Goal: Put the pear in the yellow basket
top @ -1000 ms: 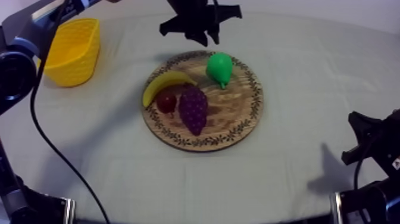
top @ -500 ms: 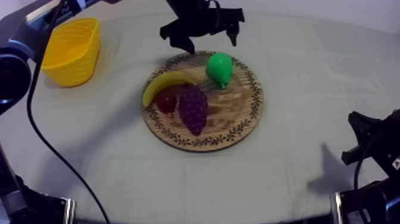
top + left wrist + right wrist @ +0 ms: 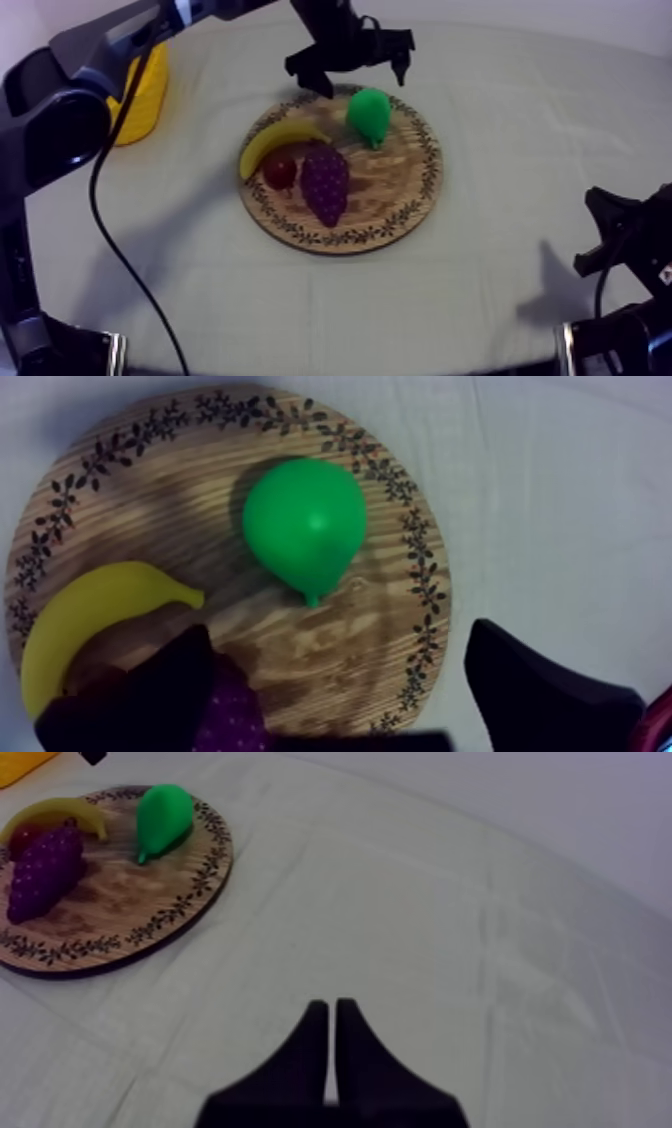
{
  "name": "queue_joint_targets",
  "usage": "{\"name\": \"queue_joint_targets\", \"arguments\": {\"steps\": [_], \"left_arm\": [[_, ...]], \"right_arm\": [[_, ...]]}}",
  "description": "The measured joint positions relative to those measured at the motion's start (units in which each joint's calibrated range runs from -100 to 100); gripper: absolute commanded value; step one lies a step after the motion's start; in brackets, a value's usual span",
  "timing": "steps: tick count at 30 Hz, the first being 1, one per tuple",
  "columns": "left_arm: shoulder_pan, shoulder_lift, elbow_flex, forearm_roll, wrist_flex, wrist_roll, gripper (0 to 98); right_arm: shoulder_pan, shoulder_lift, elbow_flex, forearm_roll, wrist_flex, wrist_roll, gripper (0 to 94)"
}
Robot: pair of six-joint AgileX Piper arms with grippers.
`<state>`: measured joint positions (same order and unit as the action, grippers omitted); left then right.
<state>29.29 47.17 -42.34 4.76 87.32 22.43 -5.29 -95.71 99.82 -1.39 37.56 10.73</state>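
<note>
The green pear (image 3: 368, 112) lies on the far right part of the round wooden board (image 3: 340, 240). My left gripper (image 3: 360, 72) hangs open just behind and above the pear, one finger at each side of it and touching nothing. In the left wrist view the pear (image 3: 305, 526) sits on the board (image 3: 330, 646) ahead of my left gripper (image 3: 340, 634), whose fingers (image 3: 150, 686) stand wide apart. The yellow basket (image 3: 145, 95) stands at the far left, partly hidden by my left arm. My right gripper (image 3: 330, 1012) is shut on nothing over the cloth, far from the board.
A banana (image 3: 272, 140), a small red fruit (image 3: 279, 170) and a bunch of grapes (image 3: 325, 182) lie on the board's left half, close to the pear. My right arm (image 3: 610, 235) rests low at the table's near right edge.
My left gripper has opened wide and come down closer to the pear. Its arm has swung across in front of the basket. The fruit and my right arm have not moved.
</note>
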Motion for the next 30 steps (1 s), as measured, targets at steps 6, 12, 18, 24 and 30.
{"name": "queue_joint_targets", "arguments": {"steps": [6,12,18,24,30], "left_arm": [[-0.87,6.86,-6.93,0.30,1.96,-0.26,95.6],[-1.15,12.94,-12.81,0.36,2.80,-0.76,95.5],[-1.22,16.51,-16.19,0.76,3.15,-0.98,90.7],[-1.32,18.45,-18.43,0.87,4.06,-0.88,78.1],[-1.36,20.21,-19.95,0.93,4.66,-0.47,63.4]], "right_arm": [[0.00,0.00,0.00,0.00,0.00,0.04,0.4],[0.00,0.00,0.00,0.00,0.00,0.04,0.4],[0.00,0.00,0.00,0.00,0.00,0.01,0.4],[0.00,0.00,0.00,0.00,0.00,0.01,0.4],[0.00,0.00,0.00,0.00,0.00,-0.04,0.4]]}}
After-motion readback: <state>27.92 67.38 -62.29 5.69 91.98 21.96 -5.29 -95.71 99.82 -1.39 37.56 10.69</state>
